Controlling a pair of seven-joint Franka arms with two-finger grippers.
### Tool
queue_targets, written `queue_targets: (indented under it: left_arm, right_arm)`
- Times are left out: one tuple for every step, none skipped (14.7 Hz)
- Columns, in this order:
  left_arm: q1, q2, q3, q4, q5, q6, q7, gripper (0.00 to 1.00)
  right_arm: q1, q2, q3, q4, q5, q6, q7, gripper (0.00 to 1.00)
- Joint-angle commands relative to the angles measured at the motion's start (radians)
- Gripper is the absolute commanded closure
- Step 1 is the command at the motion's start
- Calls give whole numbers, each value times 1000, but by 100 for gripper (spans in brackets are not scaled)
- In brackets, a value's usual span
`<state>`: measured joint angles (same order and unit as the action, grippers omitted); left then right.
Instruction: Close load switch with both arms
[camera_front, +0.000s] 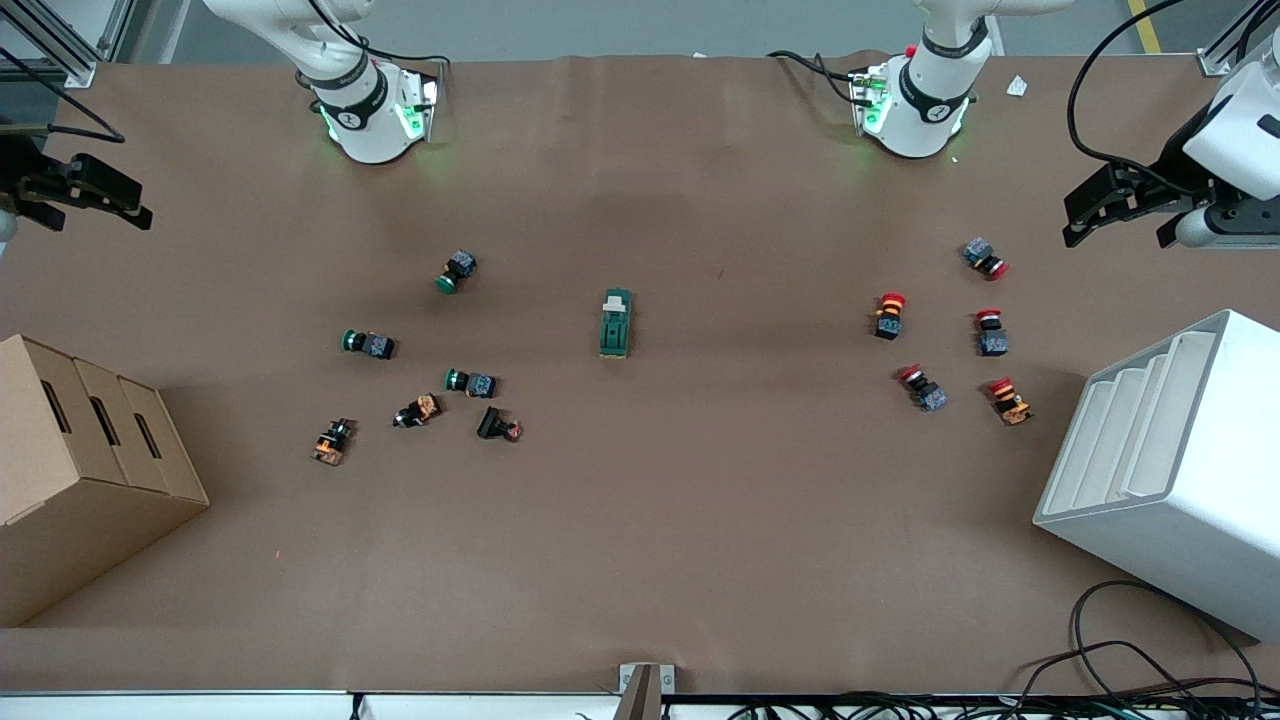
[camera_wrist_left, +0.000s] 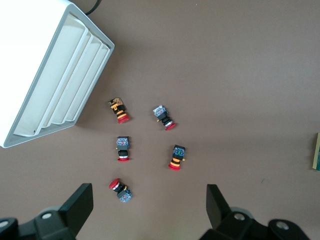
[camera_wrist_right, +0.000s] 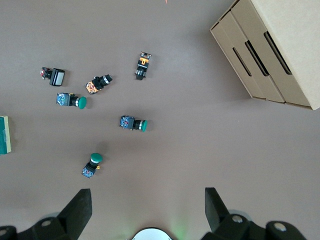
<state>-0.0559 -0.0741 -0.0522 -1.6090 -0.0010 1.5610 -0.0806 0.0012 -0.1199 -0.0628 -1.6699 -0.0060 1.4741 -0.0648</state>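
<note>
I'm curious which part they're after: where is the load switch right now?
In the front view the load switch lies alone mid-table, between the green-capped buttons and the red-capped buttons, untouched by either gripper.

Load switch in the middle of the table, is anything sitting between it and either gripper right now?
Between the open left gripper and the load switch lie red-capped push buttons; between the open right gripper and it lie green-capped push buttons. Both clusters are low, so arms could likely pass above them.

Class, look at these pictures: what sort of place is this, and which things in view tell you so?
Probably a robotics lab or test bench: two arms bolted to a paper-covered table, scattered push buttons around a load switch, and loose cables along the table's edge.
</note>
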Motion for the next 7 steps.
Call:
queue_targets:
  left_arm:
    - [-5,11,0,26,28,-18,-10,0]
    - [-8,11,-1,27,38,-18,-8,0]
    - [-15,14,-1,27,45,-18,-10,0]
    - [-21,23,-3,34,44,-15,-8,0]
    - [-24,54,-11,69,41,-13,-11,0]
    - [-41,89,-40,90,42,-12,-16,0]
    - [-53,121,-64,95,41,-4,-18,0]
  right_arm:
    - [8,-20,-2,-17,-3,2,0,0]
    - [8,-20,-2,-17,-3,0,0,0]
    - [8,-20,-2,-16,-3,-1,0,0]
    - [6,-20,-2,-16,-3,-3,0,0]
    - [6,-20,-2,-16,-3,-3,2,0]
    - [6,-18,-2,-14,-3,-3,0,0]
    - [6,-18,-2,-8,-3,-5,2,0]
